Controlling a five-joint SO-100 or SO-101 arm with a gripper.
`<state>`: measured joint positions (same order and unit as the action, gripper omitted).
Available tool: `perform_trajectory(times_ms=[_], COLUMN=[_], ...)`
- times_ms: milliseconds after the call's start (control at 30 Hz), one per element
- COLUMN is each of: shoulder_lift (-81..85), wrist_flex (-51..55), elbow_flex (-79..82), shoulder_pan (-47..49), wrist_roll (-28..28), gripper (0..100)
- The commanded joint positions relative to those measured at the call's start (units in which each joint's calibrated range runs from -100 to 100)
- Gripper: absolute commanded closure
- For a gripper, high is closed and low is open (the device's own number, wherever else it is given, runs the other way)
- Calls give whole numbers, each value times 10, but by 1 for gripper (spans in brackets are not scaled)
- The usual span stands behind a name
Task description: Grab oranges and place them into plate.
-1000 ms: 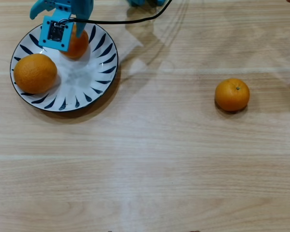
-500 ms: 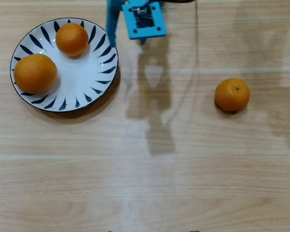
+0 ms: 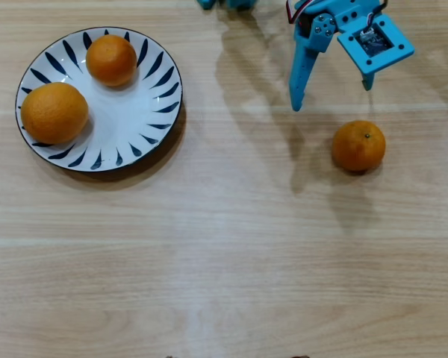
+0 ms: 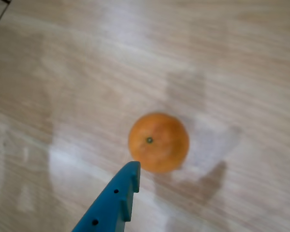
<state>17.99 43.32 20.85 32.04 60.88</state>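
The white plate with dark blue strokes [image 3: 127, 119] lies at the left of the overhead view. It holds two oranges, a larger one [image 3: 54, 112] and a smaller one [image 3: 111, 60]. A third orange with a stem dot [image 3: 358, 146] sits on the table at the right, and it also shows in the wrist view [image 4: 158, 142]. My blue gripper [image 3: 332, 95] hangs above the table just behind this orange, open and empty. One of its fingers [image 4: 113, 203] shows in the wrist view, close to the orange's near side.
The wooden table [image 3: 224, 261] carries only the plate and the oranges. The arm's base is at the top edge of the overhead view [image 3: 231, 4].
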Motion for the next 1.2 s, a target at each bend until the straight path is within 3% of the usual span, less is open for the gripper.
perform_trajectory(times_ms=[0, 200, 400, 967, 1167], shoulder_lift=[-25, -55, -56, -51, -81], wrist_flex=[-121, -200, -202, -208, -224], elbow_flex=[59, 99, 112, 95, 95], shoulder_pan=[18, 18, 18, 101, 95], wrist_roll=[10, 5, 23, 28, 7], gripper=[58, 57, 48, 47, 47])
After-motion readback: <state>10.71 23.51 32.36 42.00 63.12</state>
